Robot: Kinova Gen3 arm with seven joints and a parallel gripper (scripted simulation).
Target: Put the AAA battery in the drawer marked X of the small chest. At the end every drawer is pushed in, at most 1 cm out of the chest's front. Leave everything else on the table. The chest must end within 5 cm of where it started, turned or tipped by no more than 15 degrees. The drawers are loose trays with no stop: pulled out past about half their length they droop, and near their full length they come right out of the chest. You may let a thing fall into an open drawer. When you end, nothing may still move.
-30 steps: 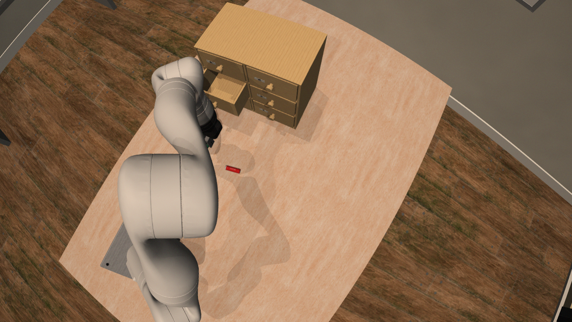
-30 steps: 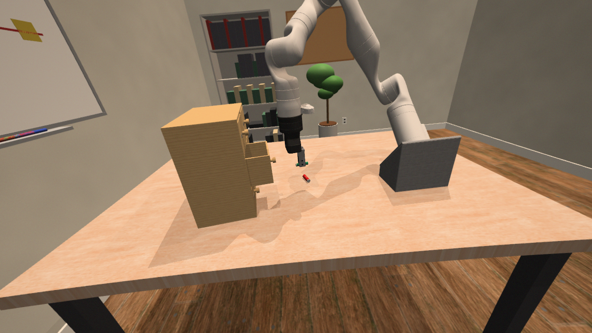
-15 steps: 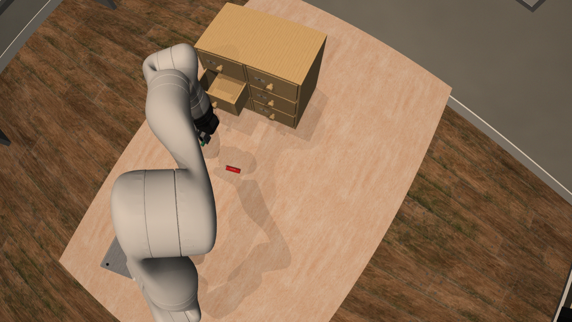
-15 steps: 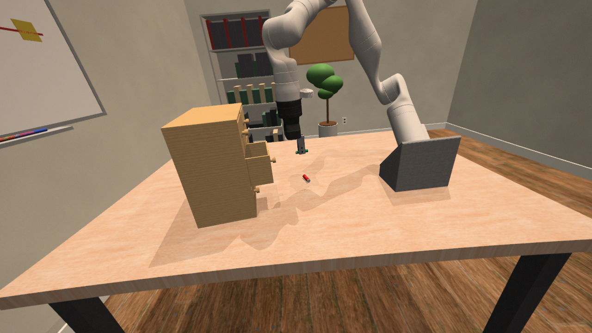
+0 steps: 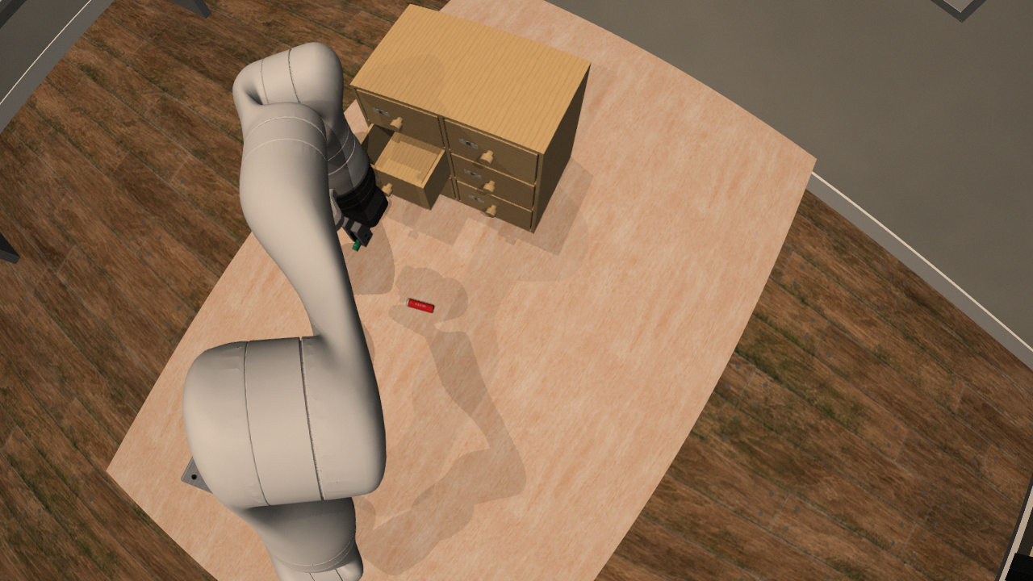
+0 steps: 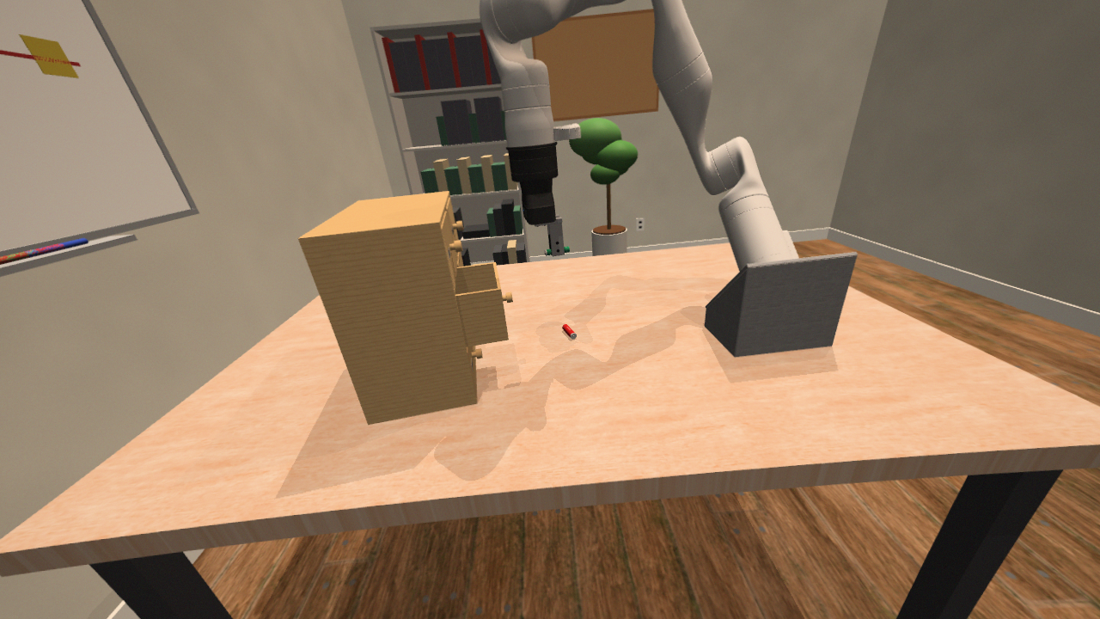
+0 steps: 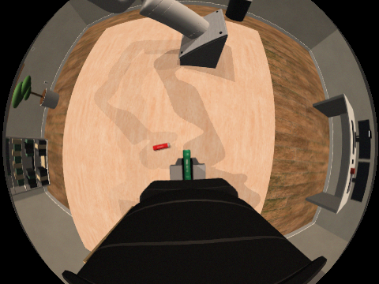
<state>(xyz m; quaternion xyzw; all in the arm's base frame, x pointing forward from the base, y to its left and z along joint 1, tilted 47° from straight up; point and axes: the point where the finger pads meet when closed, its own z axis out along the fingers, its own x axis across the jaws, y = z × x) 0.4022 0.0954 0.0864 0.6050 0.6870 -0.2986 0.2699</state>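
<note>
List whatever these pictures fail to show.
- Drawer labels, top view: too small to read, so the X drawer cannot be picked out.
- Green cylinder held in the gripper, wrist view: the fingers cover only its sides; its type is unclear.
- Lowest left drawer, top view: hidden under the open drawer.
- Red cylinder, top view: print too small to read.

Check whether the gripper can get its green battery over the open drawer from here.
Probably yes: the gripper, shut on the green battery, hangs over the table in front of the open drawer, with nothing visible between them.
</note>
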